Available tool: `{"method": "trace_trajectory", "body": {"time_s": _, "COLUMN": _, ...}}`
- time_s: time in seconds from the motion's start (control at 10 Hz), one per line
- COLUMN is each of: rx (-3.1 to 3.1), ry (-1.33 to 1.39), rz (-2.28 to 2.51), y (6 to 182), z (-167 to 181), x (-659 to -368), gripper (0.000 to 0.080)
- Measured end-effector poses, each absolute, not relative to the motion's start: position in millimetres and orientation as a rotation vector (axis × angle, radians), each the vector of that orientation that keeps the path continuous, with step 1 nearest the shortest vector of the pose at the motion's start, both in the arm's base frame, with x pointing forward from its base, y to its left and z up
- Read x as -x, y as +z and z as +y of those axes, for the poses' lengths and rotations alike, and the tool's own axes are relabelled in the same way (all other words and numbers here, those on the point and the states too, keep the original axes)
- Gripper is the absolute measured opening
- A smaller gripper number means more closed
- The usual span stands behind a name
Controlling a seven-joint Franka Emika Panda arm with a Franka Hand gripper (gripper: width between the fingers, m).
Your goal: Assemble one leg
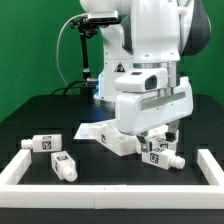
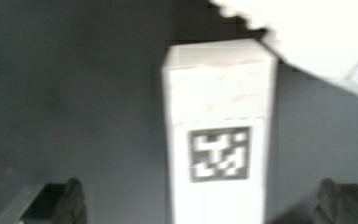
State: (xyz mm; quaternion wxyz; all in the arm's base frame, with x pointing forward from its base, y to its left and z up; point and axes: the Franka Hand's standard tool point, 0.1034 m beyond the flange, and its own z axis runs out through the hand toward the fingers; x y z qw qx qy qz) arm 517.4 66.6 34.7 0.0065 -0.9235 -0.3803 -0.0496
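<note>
A white leg (image 2: 218,110) with a black-and-white tag (image 2: 220,153) lies on the dark table directly under my gripper (image 2: 201,205). The gripper is open. Its two dark fingertips (image 2: 55,200) stand wide apart on either side of the leg and do not touch it. In the exterior view the gripper (image 1: 152,140) hangs low over this leg (image 1: 160,153) at the front right. Two more legs (image 1: 43,142) (image 1: 63,165) lie at the front left.
The large white square tray-like piece (image 1: 118,138) lies just beside the gripper; its edge shows in the wrist view (image 2: 274,25). A raised white border (image 1: 18,172) runs round the table's front and sides. A flat white board (image 1: 88,130) lies behind.
</note>
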Motion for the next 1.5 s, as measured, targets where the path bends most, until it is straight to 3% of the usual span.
{"method": "trace_trajectory", "body": {"time_s": 0.2, "rx": 2.882, "ry": -0.157, "rz": -1.204, "y": 24.7, "z": 68.4, "x": -509.3, "gripper": 0.0649}}
{"method": "trace_trajectory", "body": {"time_s": 0.4, "rx": 2.878, "ry": -0.142, "rz": -1.207, "y": 11.7, "z": 62.0, "x": -519.7, "gripper": 0.0649}}
{"method": "trace_trajectory", "body": {"time_s": 0.7, "rx": 2.879, "ry": -0.147, "rz": -1.205, "y": 9.1, "z": 62.3, "x": -525.6, "gripper": 0.0649}}
{"method": "trace_trajectory", "body": {"time_s": 0.8, "rx": 2.879, "ry": -0.147, "rz": -1.205, "y": 9.0, "z": 62.3, "x": -525.5, "gripper": 0.0522}}
{"method": "trace_trajectory", "body": {"time_s": 0.9, "rx": 2.879, "ry": -0.147, "rz": -1.205, "y": 8.8, "z": 62.2, "x": -525.4, "gripper": 0.0522}}
{"method": "trace_trajectory", "body": {"time_s": 1.1, "rx": 2.884, "ry": -0.149, "rz": -1.199, "y": 9.7, "z": 59.2, "x": -527.2, "gripper": 0.0282}}
{"method": "trace_trajectory", "body": {"time_s": 1.2, "rx": 2.882, "ry": -0.095, "rz": -1.194, "y": 16.6, "z": 45.6, "x": -533.0, "gripper": 0.0282}}
{"method": "trace_trajectory", "body": {"time_s": 1.5, "rx": 2.950, "ry": -0.146, "rz": -1.127, "y": 59.8, "z": 9.3, "x": -560.7, "gripper": 0.0282}}
